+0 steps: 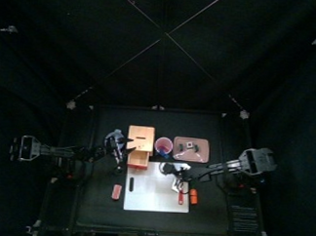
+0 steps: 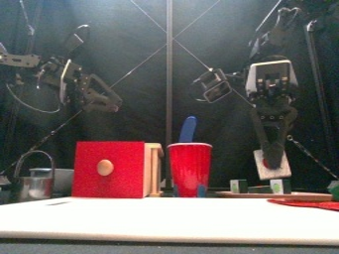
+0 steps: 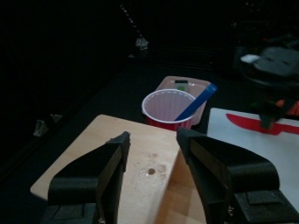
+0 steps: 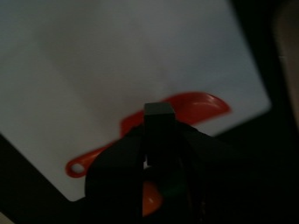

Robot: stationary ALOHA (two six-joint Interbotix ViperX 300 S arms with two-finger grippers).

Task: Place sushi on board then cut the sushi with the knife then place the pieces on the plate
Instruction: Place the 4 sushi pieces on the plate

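Board (image 2: 133, 223) across front view's bottom. Box (image 2: 109, 169) left of centre; tray (image 2: 252, 194) low right, sushi (image 2: 277, 186) on it; cup (image 2: 189, 167) centre; red knife (image 2: 307, 203) on board, lower right. My left gripper (image 3: 156, 138) gapes by box; right gripper (image 2: 272, 164) upper right, can't tell its grip.

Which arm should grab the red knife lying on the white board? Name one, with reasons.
Right. The right pincer hangs directly over the red knife on the white board. The left pincer, open, hovers above the wooden box beside the red cup, off the board.
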